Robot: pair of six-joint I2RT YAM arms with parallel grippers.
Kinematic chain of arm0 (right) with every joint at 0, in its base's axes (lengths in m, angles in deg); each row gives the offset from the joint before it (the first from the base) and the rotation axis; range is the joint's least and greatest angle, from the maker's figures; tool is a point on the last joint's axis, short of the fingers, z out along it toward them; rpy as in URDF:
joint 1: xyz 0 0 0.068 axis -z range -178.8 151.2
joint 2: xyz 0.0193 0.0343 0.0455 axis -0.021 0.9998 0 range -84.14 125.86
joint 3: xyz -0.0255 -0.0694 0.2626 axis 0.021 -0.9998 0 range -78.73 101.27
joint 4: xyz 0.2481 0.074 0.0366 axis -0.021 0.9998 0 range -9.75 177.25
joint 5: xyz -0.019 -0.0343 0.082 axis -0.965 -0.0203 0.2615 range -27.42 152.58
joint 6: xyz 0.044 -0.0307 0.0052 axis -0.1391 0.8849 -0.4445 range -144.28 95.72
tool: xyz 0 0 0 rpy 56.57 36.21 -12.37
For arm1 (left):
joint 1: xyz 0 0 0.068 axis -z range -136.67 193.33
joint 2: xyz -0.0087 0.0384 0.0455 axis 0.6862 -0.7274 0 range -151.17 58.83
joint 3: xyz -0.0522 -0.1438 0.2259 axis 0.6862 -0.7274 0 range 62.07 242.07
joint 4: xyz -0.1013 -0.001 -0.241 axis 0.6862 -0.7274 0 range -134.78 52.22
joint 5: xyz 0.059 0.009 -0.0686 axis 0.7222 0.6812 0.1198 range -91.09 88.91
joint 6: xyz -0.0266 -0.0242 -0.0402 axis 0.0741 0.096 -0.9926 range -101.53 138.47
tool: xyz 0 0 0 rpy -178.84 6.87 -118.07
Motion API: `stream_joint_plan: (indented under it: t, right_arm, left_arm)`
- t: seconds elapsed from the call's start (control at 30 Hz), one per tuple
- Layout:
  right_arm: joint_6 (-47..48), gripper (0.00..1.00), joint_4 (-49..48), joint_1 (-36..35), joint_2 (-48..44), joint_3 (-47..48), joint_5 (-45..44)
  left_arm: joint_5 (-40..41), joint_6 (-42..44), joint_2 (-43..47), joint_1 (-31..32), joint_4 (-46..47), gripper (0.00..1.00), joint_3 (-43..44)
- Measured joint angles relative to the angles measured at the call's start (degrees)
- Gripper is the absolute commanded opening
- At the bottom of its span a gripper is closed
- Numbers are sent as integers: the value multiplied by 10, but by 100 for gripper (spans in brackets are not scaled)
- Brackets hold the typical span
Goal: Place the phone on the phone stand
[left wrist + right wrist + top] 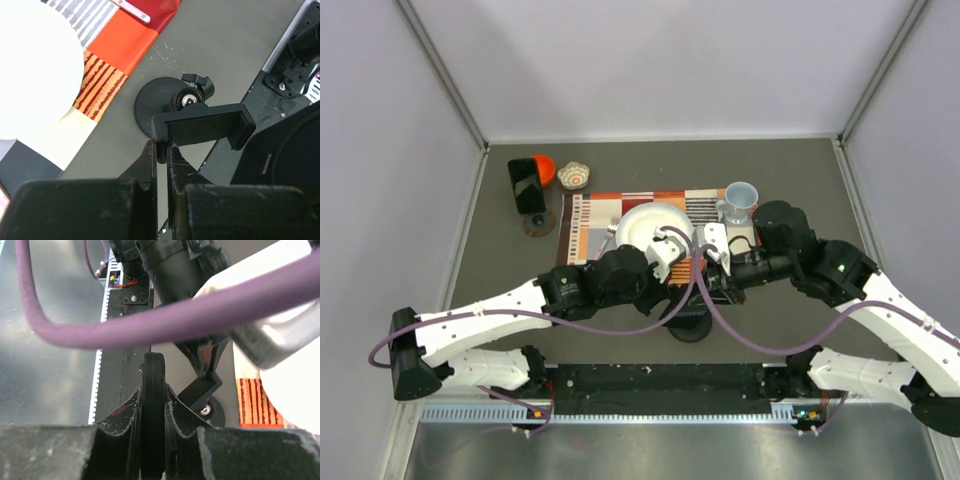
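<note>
The phone [153,375] is a flat black slab seen edge-on, and my right gripper [153,390] is shut on it above the table's middle [717,268]. A dark tilted plate on a round brown disc [538,225] is at the back left, far from both grippers. My left gripper [162,145] is shut on the left end of the clamp head [205,122] of the phone stand, a black post with a round base [152,102]. The two grippers are close together over that base [688,322].
A white plate [645,225] lies on a patterned placemat [590,215], with a white cup [740,200] at its right end. An orange object [546,168] and a small patterned dish [574,176] sit behind the tilted plate. A black rail [650,385] runs along the near edge.
</note>
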Motion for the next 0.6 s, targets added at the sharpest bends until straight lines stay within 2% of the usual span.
stream_joint_plan:
  t: [0.23,0.6]
  right_arm:
    - [23,0,-73,-21,12,-28,48]
    - [50,0,-153,-22,12,-89,63]
  left_arm:
    - [-59,66,11,-2,12,0,-14]
    - [-95,100,22,-2,29,0,-29]
